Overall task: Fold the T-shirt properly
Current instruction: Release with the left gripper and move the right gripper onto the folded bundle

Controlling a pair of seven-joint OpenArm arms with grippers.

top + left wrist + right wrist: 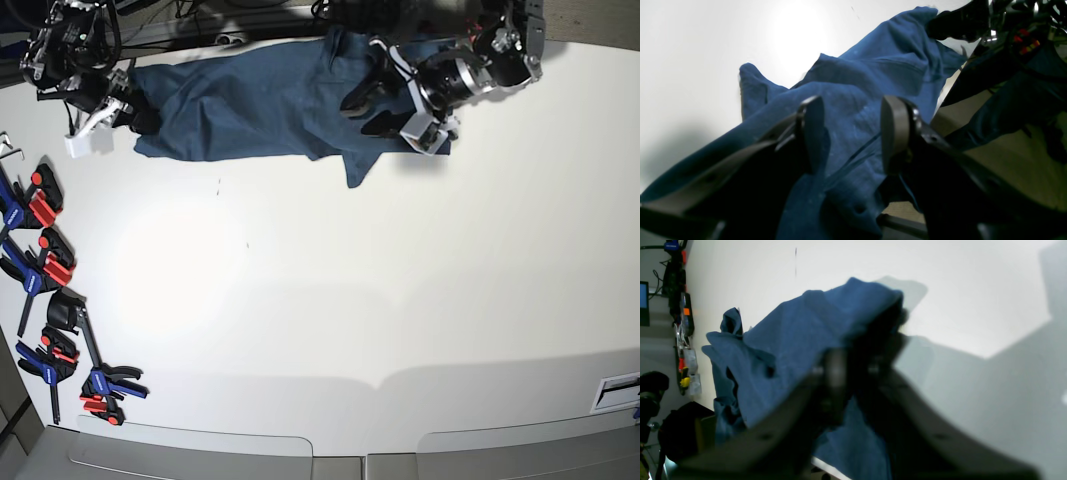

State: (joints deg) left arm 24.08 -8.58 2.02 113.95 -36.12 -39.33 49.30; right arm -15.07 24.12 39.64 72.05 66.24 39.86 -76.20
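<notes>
The T-shirt (265,110) is seen stretched in a long, rumpled band along the far edge of the white table (400,300), with 1 flap hanging toward the near side around the middle. The right gripper (128,118) is placed at the band's left end, its jaws closed on the cloth. The left gripper (368,103) is positioned over the band's right part, jaws parted. A row of red and blue clamps (45,265) is laid along the table's left edge.
</notes>
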